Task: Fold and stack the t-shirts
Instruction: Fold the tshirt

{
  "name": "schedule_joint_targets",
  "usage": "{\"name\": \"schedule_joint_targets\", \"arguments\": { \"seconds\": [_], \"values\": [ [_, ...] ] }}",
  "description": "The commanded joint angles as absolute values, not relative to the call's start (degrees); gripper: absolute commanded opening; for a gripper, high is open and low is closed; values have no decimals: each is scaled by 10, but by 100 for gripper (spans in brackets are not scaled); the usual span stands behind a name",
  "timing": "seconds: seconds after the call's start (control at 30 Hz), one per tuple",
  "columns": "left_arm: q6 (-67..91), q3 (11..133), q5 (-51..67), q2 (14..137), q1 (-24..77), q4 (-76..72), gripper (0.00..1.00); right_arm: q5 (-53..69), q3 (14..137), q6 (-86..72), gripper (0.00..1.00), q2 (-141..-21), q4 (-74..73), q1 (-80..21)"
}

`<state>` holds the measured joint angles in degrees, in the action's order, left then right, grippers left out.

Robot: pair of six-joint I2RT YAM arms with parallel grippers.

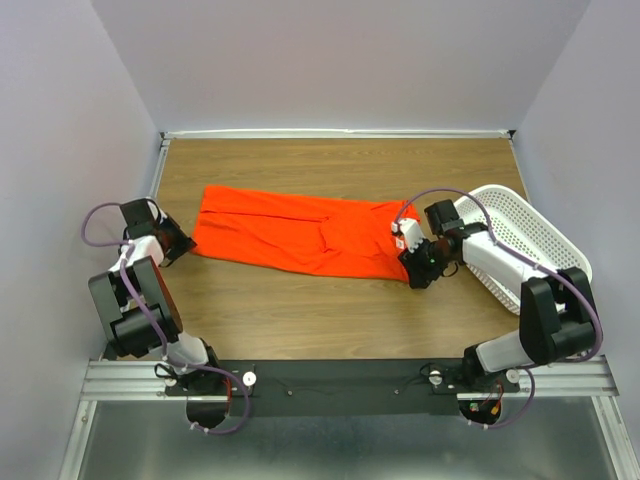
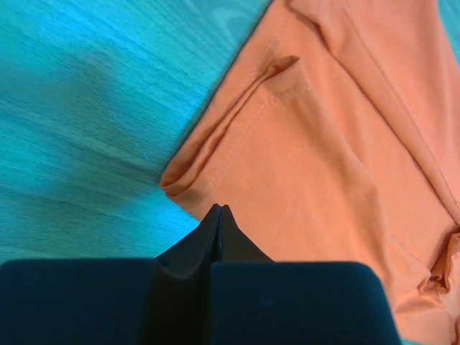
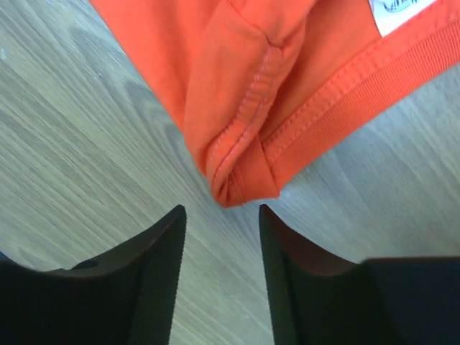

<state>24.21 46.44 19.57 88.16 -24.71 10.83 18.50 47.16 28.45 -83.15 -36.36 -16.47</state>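
The wooden table (image 1: 300, 320) carries 1 bright orange t-shirt (image 1: 290, 235), lying as a long band across its middle from left to right, already doubled along its length judging by the layered edges. 1 white basket (image 1: 530, 235) sits tilted at the right edge, just beside the shirt's collar end. The left gripper (image 2: 218, 212) is at the shirt's left end with its 2 fingers pressed together and no cloth seen between them, the tips right at the hem corner. The right gripper (image 3: 221, 212) is spread apart and holds nothing, and the folded corner below the collar points into the gap. 1 small white label (image 3: 402, 11) shows inside the collar. The likeliest trouble is a poor grasp. The right fingers may close on only the top layer of that bunched corner, so the layers would slide apart when lifted. The left jaws must part before they can take the hem, and pushing in closed would shove and wrinkle the cloth. Lifting 1 end alone could drag the band askew or into the basket. Count: 1 table, 1 t-shirt, 1 basket, 2 grippers, 1 label, and no 2nd shirt in view to stack.
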Motion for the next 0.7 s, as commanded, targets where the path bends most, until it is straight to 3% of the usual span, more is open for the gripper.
{"name": "schedule_joint_targets", "arguments": {
  "seconds": [0.0,0.13,0.2,0.33,0.43,0.67],
  "values": [
    [219,480,214,844,-252,101,2,149,465,283,55,-803,-381,-162],
    [211,479,282,791,-250,71,3,136,486,278,61,-752,-395,-162],
    [210,491,314,765,-237,58,9,184,521,272,64,-725,-415,-162],
    [184,560,316,770,-120,58,19,348,564,268,65,-694,-414,-162],
    [133,632,306,805,-13,78,28,460,564,244,65,-678,-381,-160],
    [6,821,251,1004,153,163,31,469,535,236,65,-659,-360,-84]
  ]
}}
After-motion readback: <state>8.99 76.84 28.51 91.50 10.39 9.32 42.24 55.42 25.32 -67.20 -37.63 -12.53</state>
